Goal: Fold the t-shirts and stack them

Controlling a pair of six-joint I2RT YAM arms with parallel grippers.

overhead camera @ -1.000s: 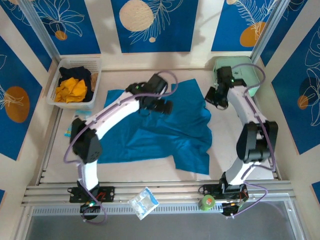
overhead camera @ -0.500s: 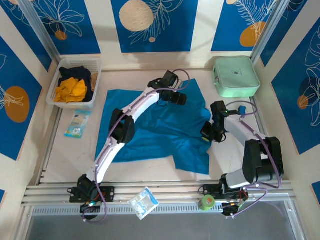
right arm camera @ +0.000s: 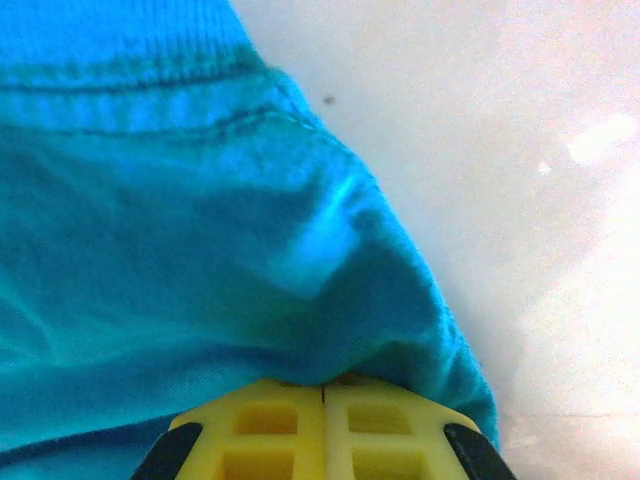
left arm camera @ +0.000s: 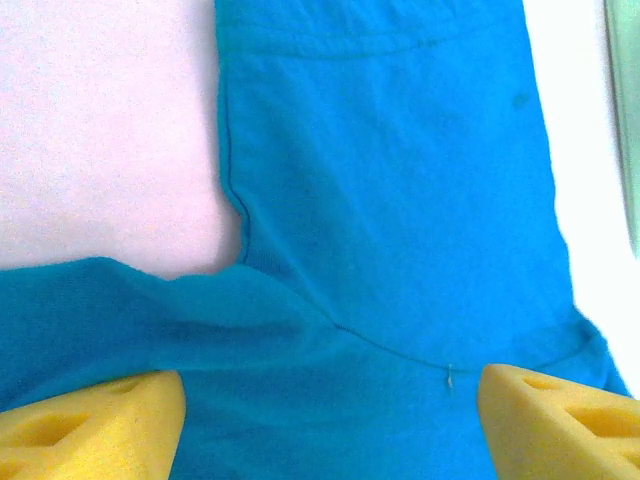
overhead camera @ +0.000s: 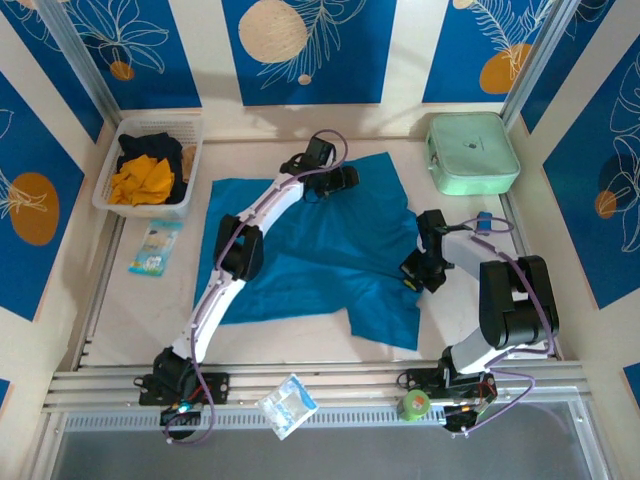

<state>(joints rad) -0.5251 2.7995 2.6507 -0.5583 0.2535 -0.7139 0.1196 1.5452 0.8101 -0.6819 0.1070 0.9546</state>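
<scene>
Teal t-shirt (overhead camera: 330, 260) is lying spread on the tabletop (overhead camera: 140, 310), wider side to side. We are noting left jaws gaping, armpit seam (left arm camera: 240, 215) just ahead between them; right jaws shut and empty at the shirt's edge. Left arm (overhead camera: 250, 230) is sitting nearer the far sleeve (overhead camera: 385, 175)

**Bench layout**

The spread t-shirt (overhead camera: 320, 250) lies in the middle of the bench (overhead camera: 470, 230). A basket (overhead camera: 110, 195) holding other shirts (overhead camera: 142, 178) sits in the far left corner, a hard case (overhead camera: 472, 152) in the far right. A flat packet (overhead camera: 155, 248) lies by the left edge, a second packet (overhead camera: 286, 405) at the near edge.
</scene>
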